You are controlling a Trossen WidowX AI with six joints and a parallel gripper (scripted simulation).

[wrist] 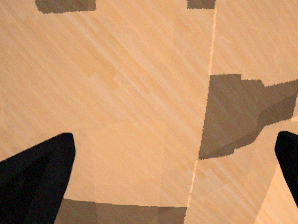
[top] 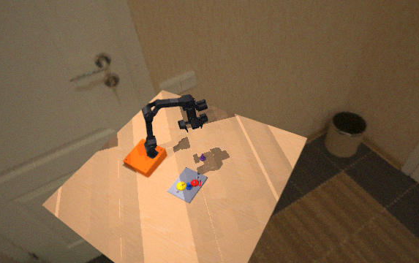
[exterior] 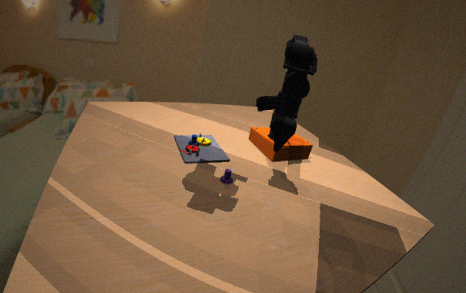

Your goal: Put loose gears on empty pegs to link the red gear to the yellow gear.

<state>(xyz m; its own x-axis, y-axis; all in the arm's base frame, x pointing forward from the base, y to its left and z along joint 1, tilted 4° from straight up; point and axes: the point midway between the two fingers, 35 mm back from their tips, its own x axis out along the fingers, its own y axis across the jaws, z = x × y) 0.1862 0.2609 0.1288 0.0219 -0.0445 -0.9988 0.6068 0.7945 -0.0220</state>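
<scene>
Top view: The arm (top: 169, 102) (exterior: 291, 87) rises from the orange base (top: 140, 162) (exterior: 260, 139), extends across at height, then bends downward at the wrist. The gripper (top: 191, 128) (exterior: 277, 150) (wrist: 180, 143) is suspended above the table (top: 158, 226) (exterior: 135, 228) (wrist: 125, 100), well apart from the grey board (top: 189, 197) (exterior: 216, 154). On the board, the blue gear (top: 189, 186) (exterior: 193, 140) is located between the red gear (top: 196, 183) (exterior: 192, 149) and the yellow gear (top: 183, 185) (exterior: 203, 141). The purple gear (top: 202, 157) (exterior: 227, 177) stands on the table near the board. A waste bin (top: 342, 139) appears in this view only.

Exterior view: The arm is seen nearly end-on, fingers directed down. The upright handles of the blue and purple gears are discernible. Pillows (exterior: 94, 98) and a wall picture (exterior: 88, 18) appear here only. Full seating of the blue gear cannot be determined.

Wrist view: The fingers are set wide apart, with nothing between them. Bare wood and shadows are visible; board and gears are outside this view.
</scene>
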